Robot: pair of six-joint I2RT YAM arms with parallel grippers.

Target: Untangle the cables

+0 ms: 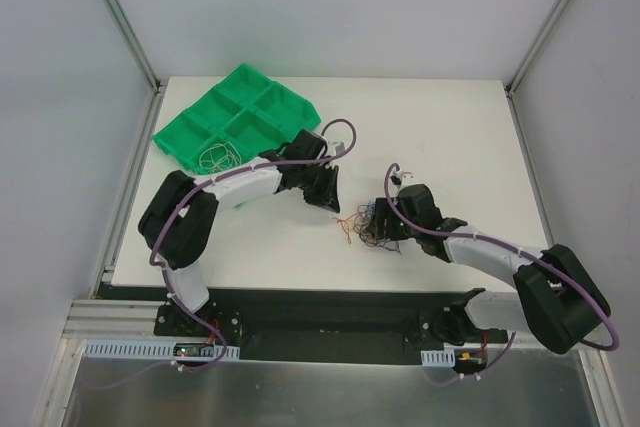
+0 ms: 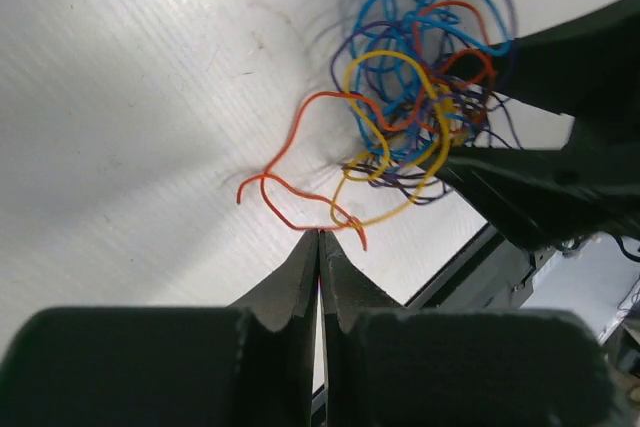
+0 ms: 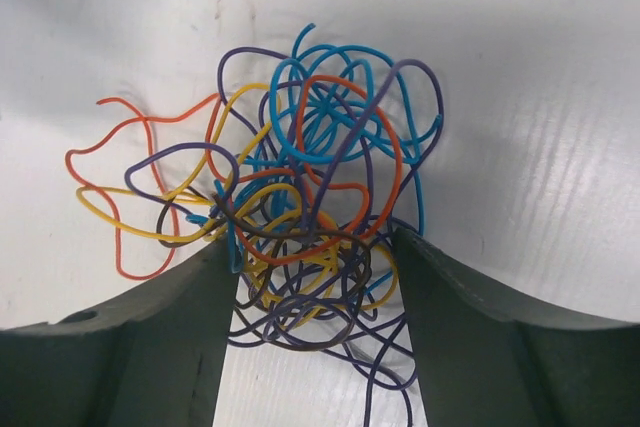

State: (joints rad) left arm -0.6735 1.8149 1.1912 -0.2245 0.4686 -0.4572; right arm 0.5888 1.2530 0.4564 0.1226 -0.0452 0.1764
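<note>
The cables (image 1: 362, 228) lie as a small tangle of thin blue, purple, orange, yellow and red wires on the white table, between both arms. In the left wrist view the tangle (image 2: 420, 97) lies ahead, and a red-orange strand (image 2: 290, 177) trails out of it towards my left gripper (image 2: 320, 235). That gripper is shut, its tips empty, above and just short of this strand. My right gripper (image 3: 308, 247) stands open, one finger on each side of the tangle's (image 3: 310, 187) lower half, with purple and brown loops between the fingers. In the overhead view the left gripper (image 1: 335, 209) is just left of the tangle, the right gripper (image 1: 385, 224) at its right edge.
A green compartment tray (image 1: 240, 112) sits at the table's back left, with a pale loose wire loop (image 1: 215, 157) in its near compartment. The right gripper's dark fingers (image 2: 540, 187) fill the right side of the left wrist view. The table's front edge (image 1: 330, 290) runs close below the tangle.
</note>
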